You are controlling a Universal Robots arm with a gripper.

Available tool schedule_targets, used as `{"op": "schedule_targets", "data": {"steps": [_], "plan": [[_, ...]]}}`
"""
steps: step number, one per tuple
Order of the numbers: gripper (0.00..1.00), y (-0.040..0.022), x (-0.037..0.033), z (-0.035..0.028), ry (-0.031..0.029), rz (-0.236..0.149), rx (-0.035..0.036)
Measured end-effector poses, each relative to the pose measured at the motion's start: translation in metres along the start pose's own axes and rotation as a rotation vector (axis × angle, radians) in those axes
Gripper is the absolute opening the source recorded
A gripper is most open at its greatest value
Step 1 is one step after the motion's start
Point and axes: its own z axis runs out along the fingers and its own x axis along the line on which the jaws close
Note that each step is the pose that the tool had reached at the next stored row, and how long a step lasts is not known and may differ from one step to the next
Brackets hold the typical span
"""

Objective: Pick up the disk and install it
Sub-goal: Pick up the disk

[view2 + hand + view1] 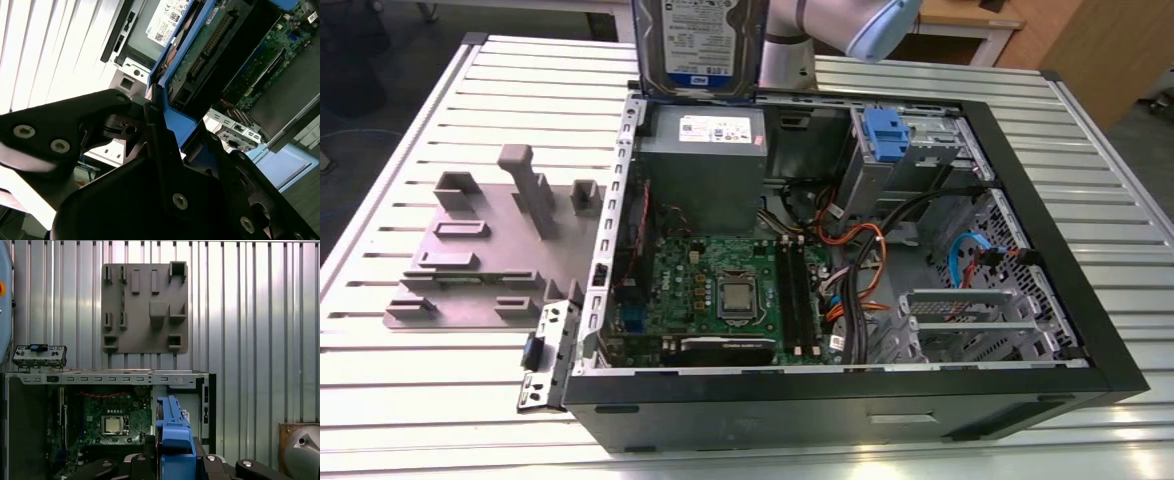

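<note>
I count one disk (698,45), one gripper (162,125), one open computer case (1067,250), one grey power supply box (707,170) and one grey plate (480,270) with raised blocks. The plate lies on the slatted table (400,390) at the exterior view's left of the case. Inside the case I see one processor (736,297) on the green board. I also see one blue bracket (886,135) in the bay at the far corner.

The disk is off the table, held in the air above the far rim of the case, over the power supply box. The top of the disk is cut off by the edge of the exterior view, and so is most of the arm (854,25). In the first wrist view I see the disk edge-on, so only its blue frame (172,432) shows, with the black gripper parts below it running out of the picture.

The gripper is pressed onto the blue frame from both sides, pinching the disk; the second wrist view shows the disk's green underside beyond it.

The disk stands on edge, long axis vertical, with its label facing the exterior camera
</note>
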Motion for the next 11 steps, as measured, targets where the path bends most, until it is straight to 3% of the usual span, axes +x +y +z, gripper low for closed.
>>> {"op": "schedule_targets", "data": {"steps": [11], "plan": [[0.36,-0.0173,0.0006,0.0,-0.0001,0.0,0.0]]}}
